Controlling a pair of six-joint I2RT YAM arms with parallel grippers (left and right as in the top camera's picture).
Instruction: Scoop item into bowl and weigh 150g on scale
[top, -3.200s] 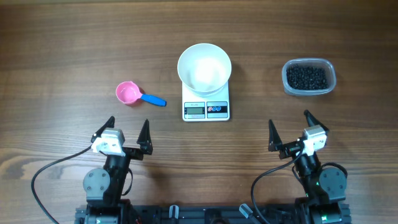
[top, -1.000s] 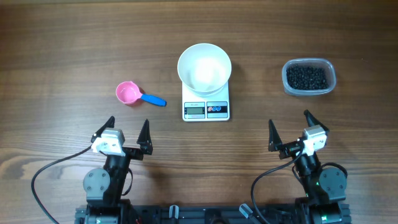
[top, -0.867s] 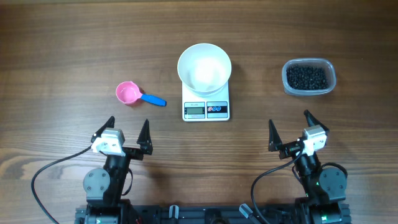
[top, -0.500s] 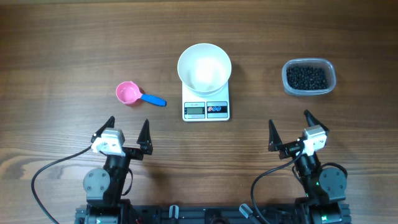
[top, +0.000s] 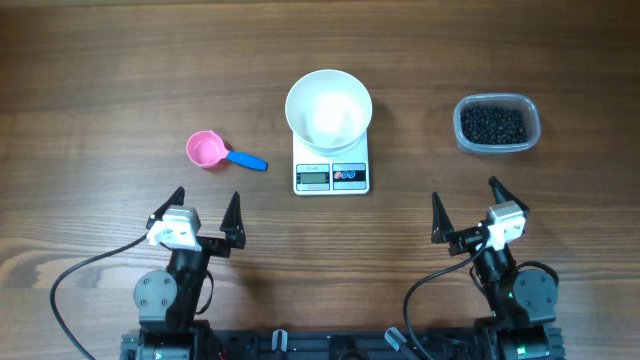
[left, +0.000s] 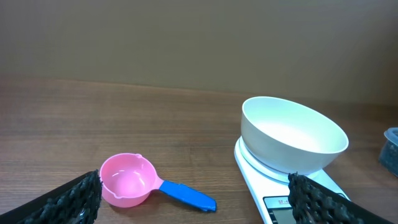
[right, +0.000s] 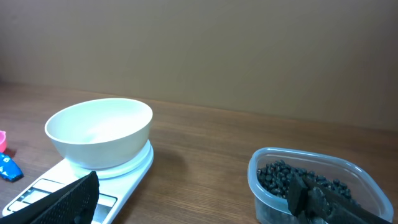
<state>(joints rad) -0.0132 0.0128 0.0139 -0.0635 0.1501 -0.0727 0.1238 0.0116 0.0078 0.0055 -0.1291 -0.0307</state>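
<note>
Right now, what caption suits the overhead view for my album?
Round white bowl sits on small white digital scale, between pink scoop and clear tub of black grains.

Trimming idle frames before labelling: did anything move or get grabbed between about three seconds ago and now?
Nothing visibly changed. The left gripper and right gripper are parked at the near edge as before, jaws open and empty. The bowl is on the scale, the pink scoop lies to its left, and the beans are in the clear tub, all where they were.
</note>
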